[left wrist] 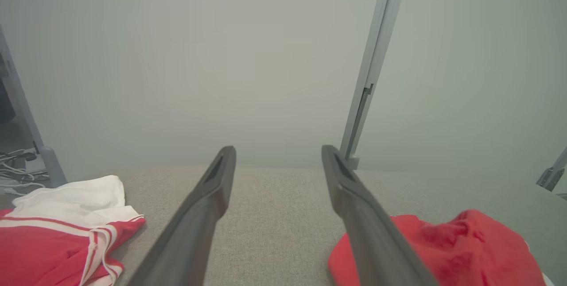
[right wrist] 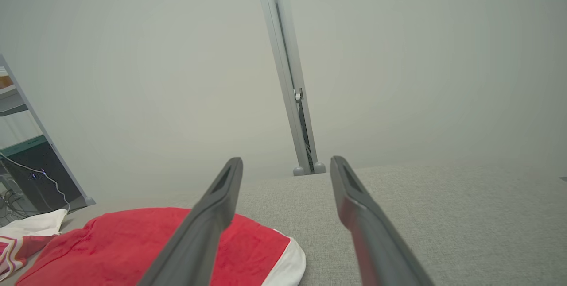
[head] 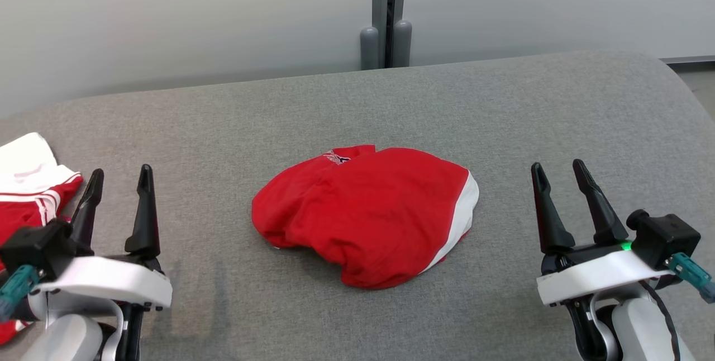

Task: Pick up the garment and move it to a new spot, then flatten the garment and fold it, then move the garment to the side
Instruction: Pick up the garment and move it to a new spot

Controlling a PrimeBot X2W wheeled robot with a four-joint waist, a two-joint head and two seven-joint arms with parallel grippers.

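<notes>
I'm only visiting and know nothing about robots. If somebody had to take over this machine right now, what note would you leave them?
Left gripper: open, empty, over the near left of the grey table.
Right gripper: open, empty, near right.
Red garment, white-trimmed: bunched in a heap mid-table between the grippers, touched by neither.
Second red and white garment: at the table's left edge, beside the left gripper.
Done: nothing that shows; whether the heap was already moved cannot be told.
Left: flatten it, fold it, move it to the side.
</notes>
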